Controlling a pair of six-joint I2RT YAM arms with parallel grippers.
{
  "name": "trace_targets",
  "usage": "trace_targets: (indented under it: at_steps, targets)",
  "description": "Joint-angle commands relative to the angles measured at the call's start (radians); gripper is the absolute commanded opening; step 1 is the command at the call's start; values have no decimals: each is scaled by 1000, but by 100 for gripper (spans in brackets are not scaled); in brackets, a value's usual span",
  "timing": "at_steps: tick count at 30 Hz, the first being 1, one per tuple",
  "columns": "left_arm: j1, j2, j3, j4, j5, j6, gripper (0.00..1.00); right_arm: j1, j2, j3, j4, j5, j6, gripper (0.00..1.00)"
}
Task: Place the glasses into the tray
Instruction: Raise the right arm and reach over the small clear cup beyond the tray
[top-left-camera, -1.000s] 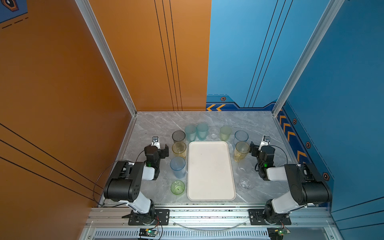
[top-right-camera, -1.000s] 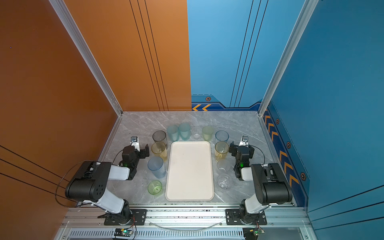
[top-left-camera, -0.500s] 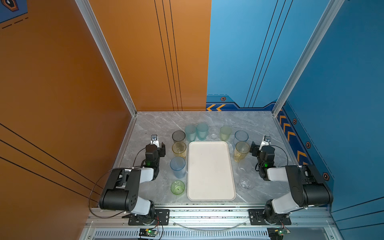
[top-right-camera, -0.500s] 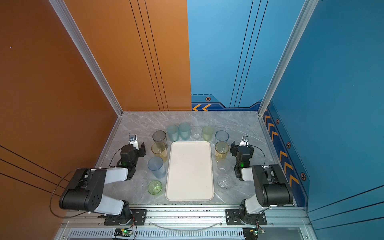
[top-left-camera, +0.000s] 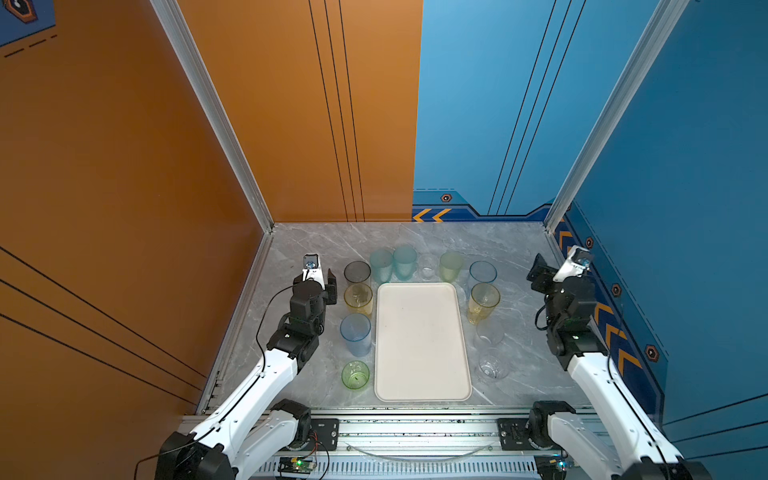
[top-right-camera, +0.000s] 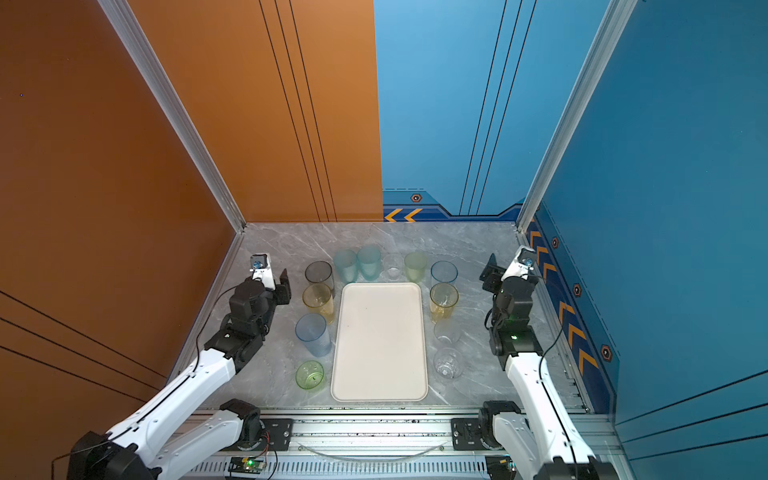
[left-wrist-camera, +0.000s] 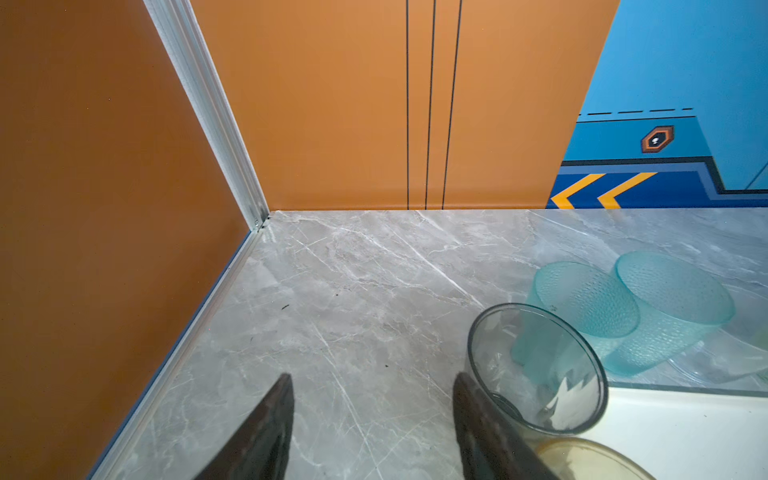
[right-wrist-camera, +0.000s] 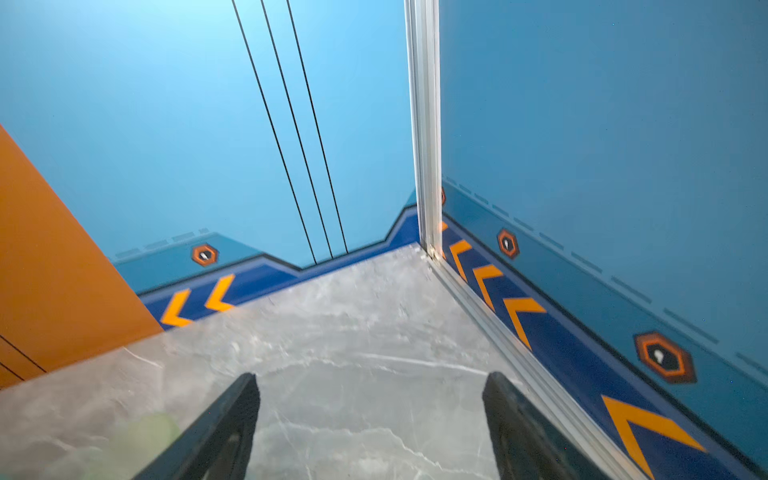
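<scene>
Grey marble surface (top-left-camera: 374, 239), boxed in orange and blue.
Orange panels (top-left-camera: 124, 166) stand on the left and back, blue panels (top-left-camera: 685, 145) on the right; yellow chevrons (top-left-camera: 432, 215) run along the blue base, and an aluminium rail (top-left-camera: 415, 430) crosses the near edge.

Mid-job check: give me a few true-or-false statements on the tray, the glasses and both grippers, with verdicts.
1. The tray holds no glass. True.
2. The left gripper grips the grey glass. False: its fingers stand open beside it, with only table between them.
3. A short green glass stands by the tray's near left corner. True.
4. The right gripper holds a yellow glass. False: it is open and empty.
</scene>
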Motion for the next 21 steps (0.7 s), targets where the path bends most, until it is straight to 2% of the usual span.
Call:
trace_targets:
  at_steps: [1, 3, 6, 11, 15, 21]
  targets:
    - [-4, -4, 100, -208, -32, -35, 61, 38, 17, 207, -416, -136, 73, 76]
    - [-4, 13, 154, -245, -7, -49, 60, 92, 98, 363, -541, -220, 81, 71]
    - [-6, 56, 235, -304, 55, -73, 57, 219, 263, 574, -686, -287, 55, 68]
    - [-7, 106, 294, -397, 139, -99, 57, 389, 596, 913, -897, -298, -50, 56]
    - [-5, 120, 300, -415, 173, -98, 58, 417, 891, 1226, -1067, -307, -108, 40]
    - [11, 136, 312, -443, 231, -99, 58, 421, 1240, 1576, -1184, -333, -146, 31]
